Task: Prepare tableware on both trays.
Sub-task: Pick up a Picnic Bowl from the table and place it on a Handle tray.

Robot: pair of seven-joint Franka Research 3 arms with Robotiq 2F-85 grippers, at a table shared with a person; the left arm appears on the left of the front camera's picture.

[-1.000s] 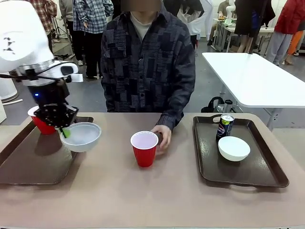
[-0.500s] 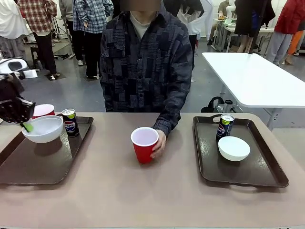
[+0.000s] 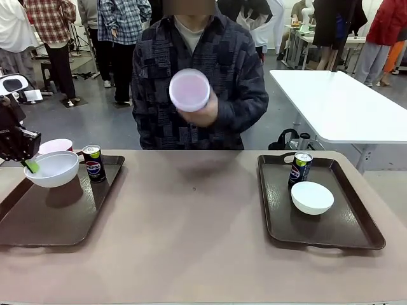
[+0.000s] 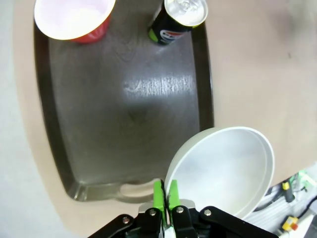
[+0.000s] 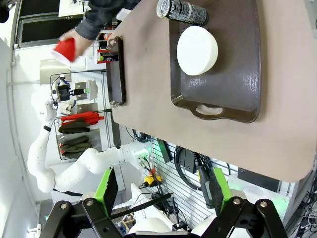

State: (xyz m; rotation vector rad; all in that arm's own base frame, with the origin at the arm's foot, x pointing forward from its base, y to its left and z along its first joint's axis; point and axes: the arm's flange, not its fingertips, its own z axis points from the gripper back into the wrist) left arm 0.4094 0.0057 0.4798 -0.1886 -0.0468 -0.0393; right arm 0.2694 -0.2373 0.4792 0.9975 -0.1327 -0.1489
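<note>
Left gripper [image 4: 165, 191]: pinching rim of white bowl [image 3: 51, 169], holding it over left tray [image 3: 44, 219]. Right gripper [image 5: 161, 191]: standing wide open, gripping nothing, away from right tray [image 5: 233, 74]. Person's hand [image 3: 198, 114]: lifting red cup [image 3: 189, 89].

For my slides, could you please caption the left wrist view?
Left gripper pinching a white bowl's rim above the brown tray holding a red cup and Pepsi can.
</note>
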